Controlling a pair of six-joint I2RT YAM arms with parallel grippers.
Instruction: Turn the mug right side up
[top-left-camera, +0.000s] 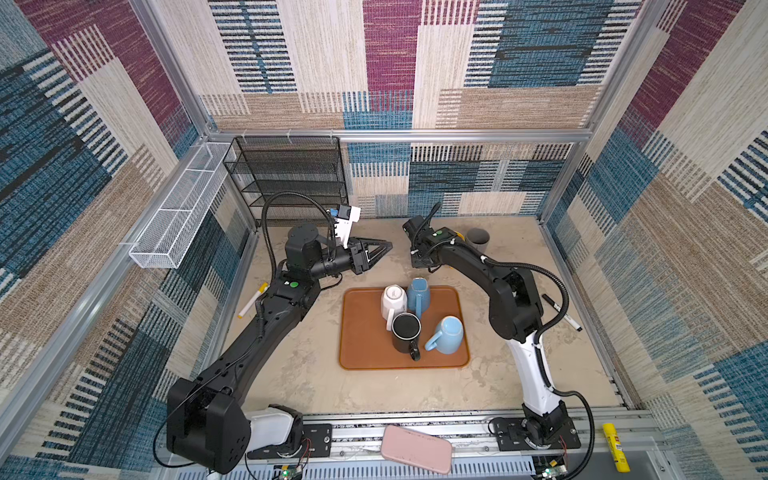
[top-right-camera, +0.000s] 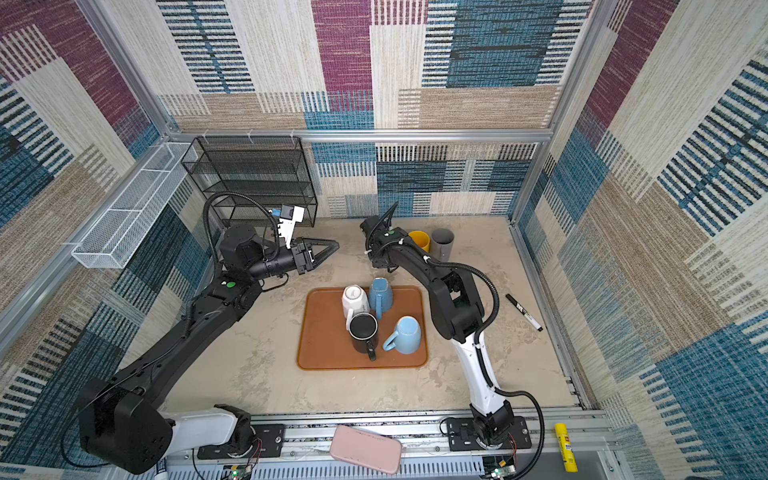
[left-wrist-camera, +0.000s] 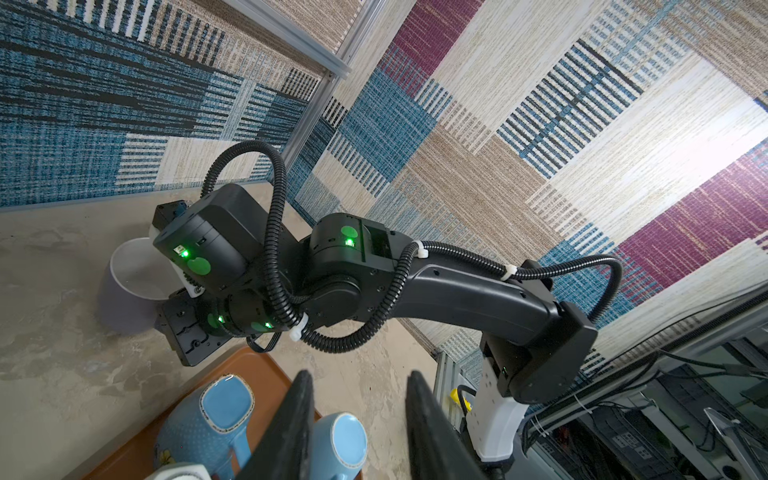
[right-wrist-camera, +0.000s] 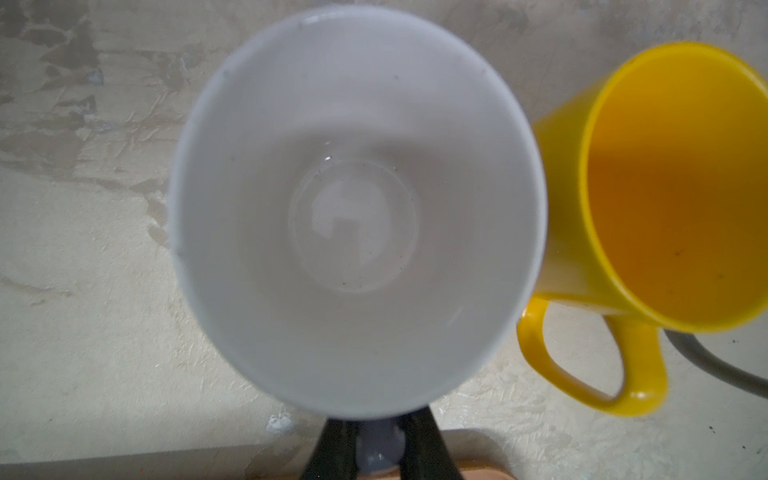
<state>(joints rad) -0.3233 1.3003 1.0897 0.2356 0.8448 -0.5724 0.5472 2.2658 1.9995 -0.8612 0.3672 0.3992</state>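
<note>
The mug (right-wrist-camera: 357, 208) you are working on stands mouth up, with its bare white inside facing the right wrist camera. In the left wrist view its outer wall is a pale lavender-grey (left-wrist-camera: 124, 303) and its base looks to be resting on the desk (top-left-camera: 299, 374). It sits at the far side of the desk, beyond the tray (top-left-camera: 357, 332), just beside a yellow mug (right-wrist-camera: 673, 187) that is also mouth up. You cannot tell whether the two touch. In both top views the mug is hidden beneath the right arm's wrist.

Your right end effector (right-wrist-camera: 379, 436) is clamped tight on the mug's handle (right-wrist-camera: 380, 453), with one black finger on either side of it. The right arm rises from its base at the near edge and bends at the elbow. Its forearm reaches toward the back wall, with the wrist turned down over the mug.

Your left end effector (left-wrist-camera: 359, 378) holds nothing, and its fingers (left-wrist-camera: 299, 415) stand slightly apart. In a top view it (top-left-camera: 384, 246) lies level above the desk behind the tray, pointing toward the right arm.

A grey mug (top-right-camera: 442, 243) stands just past the yellow one, and four other mugs sit on the tray.
</note>
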